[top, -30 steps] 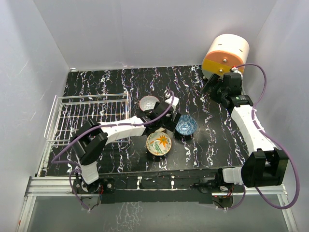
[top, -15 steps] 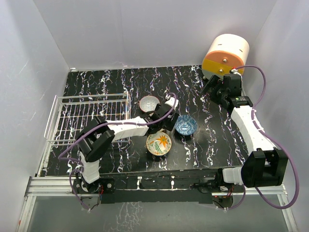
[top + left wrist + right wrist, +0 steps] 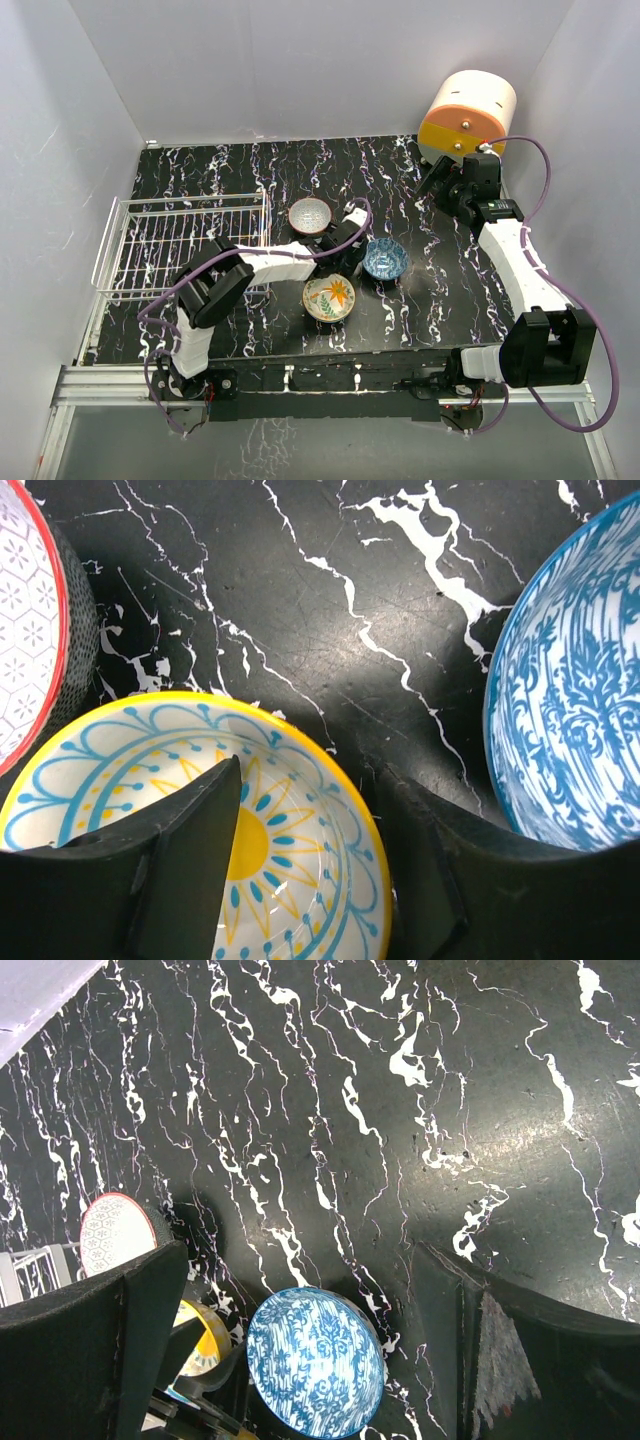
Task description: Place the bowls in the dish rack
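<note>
I have the left gripper (image 3: 308,776) low over the cream-yellow bowl (image 3: 290,810), and what matters now is how the rim of this bowl lies to the 2 fingers (image 3: 190,870). In the left wrist view 1 finger hangs over the inside of the bowl and the other stands outside its wall, so the yellow rim passes between them. The jaws are about half apart, and on the inner side I see a strip of painted bowl between finger and rim, so I judge the rim is not pinched yet. The bowl sits flat on the black marbled table (image 3: 250,170).

The neighbours are close. The grey-white bowl (image 3: 310,214) is just beside on the far left and the blue-white bowl (image 3: 384,258) just beside on the right. The flower bowl (image 3: 329,297) lies on the near side. In my judgement a lift should go straight up, so that nothing knocks them.

The dish rack (image 3: 190,200) stands at the left of the table, close to the nearest bowls, and I see no bowl in it. From the fingers it lies to the left, on the side of the left arm, so this arm is the better one for the carry. A bowl is round, so the angle of the grip around the rim matters little.

The right gripper (image 3: 447,180) hovers at the far right, fingers spread wide and holding nothing.
</note>
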{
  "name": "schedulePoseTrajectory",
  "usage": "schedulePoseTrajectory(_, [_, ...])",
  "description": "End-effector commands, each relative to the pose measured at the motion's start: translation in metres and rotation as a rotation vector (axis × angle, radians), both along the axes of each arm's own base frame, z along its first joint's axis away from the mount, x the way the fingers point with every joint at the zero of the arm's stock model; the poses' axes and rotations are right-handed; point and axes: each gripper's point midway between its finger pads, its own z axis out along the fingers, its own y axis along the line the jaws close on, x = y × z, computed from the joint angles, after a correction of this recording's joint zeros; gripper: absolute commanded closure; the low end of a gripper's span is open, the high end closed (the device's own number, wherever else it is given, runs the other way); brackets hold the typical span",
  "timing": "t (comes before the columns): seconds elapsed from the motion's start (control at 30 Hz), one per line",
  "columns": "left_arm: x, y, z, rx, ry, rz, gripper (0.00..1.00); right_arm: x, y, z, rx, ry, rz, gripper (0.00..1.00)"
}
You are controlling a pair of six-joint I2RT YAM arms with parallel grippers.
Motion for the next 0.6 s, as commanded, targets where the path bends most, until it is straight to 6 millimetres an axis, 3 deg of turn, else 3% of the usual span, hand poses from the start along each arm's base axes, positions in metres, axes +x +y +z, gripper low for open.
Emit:
schedulePoseTrajectory(0.0, [0.009,-0.001,0.004,-0.009,-0.007,0.034,0.46,0.007,-0.003,0.027,0.005,-0.097,-0.008,0.02])
schedulePoseTrajectory(0.4, [0.015,0.012,-0.027,0.04,0.035,0.062,0.52,0.004,-0.004,0.027,0.008,-0.1,-0.009,0.02])
schedulePoseTrajectory(0.57, [0.012,0.017,-0.037,0.053,0.053,0.072,0.77,0.003,-0.005,0.029,0.006,-0.104,-0.013,0.02])
